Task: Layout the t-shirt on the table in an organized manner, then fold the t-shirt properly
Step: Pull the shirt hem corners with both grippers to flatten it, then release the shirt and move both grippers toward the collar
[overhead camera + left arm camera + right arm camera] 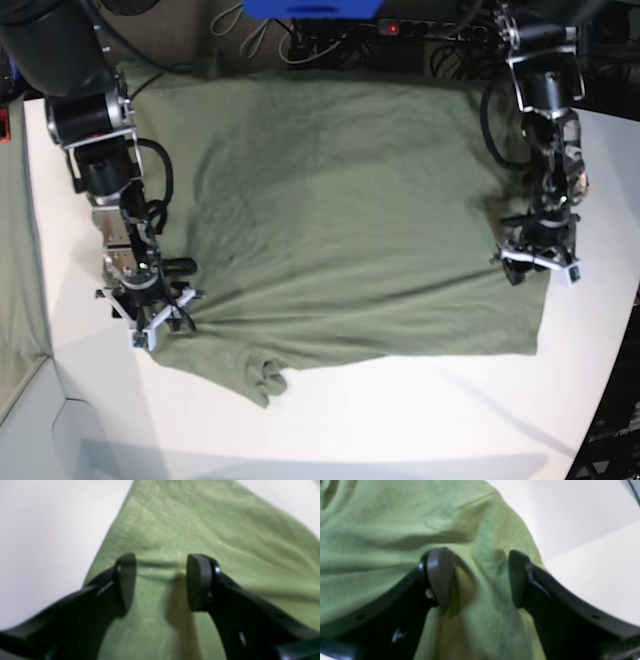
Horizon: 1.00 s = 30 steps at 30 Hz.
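Note:
The olive-green t-shirt [340, 220] lies spread wide on the white table [400, 420], with a bunched sleeve at its near left corner [262, 378]. My left gripper [535, 262] is at the shirt's right edge. In the left wrist view it [161, 565] is open, its fingers on either side of a small crease in the shirt [200, 525]. My right gripper [155, 318] is at the shirt's left near corner. In the right wrist view it [480, 560] is open over the shirt [382, 517], with cloth rising between its fingers.
A green cloth strip [15, 250] hangs at the left frame edge. Cables and a power strip [400, 30] lie behind the table. The table's curved edge runs at the lower right [610, 400]. Bare tabletop shows in front of the shirt.

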Tool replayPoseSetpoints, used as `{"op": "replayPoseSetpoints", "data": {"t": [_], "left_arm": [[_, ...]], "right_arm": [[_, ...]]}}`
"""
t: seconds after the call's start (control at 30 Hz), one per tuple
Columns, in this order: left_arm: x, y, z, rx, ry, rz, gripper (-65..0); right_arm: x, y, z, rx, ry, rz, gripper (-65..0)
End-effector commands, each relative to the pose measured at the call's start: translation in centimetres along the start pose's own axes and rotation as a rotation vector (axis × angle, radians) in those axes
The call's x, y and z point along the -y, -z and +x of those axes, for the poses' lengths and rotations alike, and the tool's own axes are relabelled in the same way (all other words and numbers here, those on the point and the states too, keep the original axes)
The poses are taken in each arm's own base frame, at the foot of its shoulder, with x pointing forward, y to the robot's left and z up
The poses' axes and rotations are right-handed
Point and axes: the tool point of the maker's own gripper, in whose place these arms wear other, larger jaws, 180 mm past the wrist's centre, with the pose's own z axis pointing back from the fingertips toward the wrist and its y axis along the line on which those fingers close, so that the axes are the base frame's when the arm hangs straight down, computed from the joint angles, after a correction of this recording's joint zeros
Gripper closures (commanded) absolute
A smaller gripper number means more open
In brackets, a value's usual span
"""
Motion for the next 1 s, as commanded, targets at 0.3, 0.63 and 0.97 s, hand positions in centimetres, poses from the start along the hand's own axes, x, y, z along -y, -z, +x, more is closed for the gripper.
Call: {"op": "replayPoseSetpoints", "data": {"t": [0.3, 0.63, 0.97], "left_arm": [[1.9, 3.4, 4.5, 0.007, 0.018, 0.019, -32.9], [3.4, -2.1, 9.2, 0.051, 0.127, -0.038, -32.9], [-1.0, -8.3, -1.4, -0.135, 0.054, 0.008, -32.9]], "right_arm": [[3.3, -0.1, 6.0, 0.116, -0.033, -0.048, -35.0], [5.0, -5.4, 8.3, 0.215, 0.057, -0.064, -35.0], [1.0, -9.6, -1.0, 0.011, 0.182, -0.014, -35.0]]}}
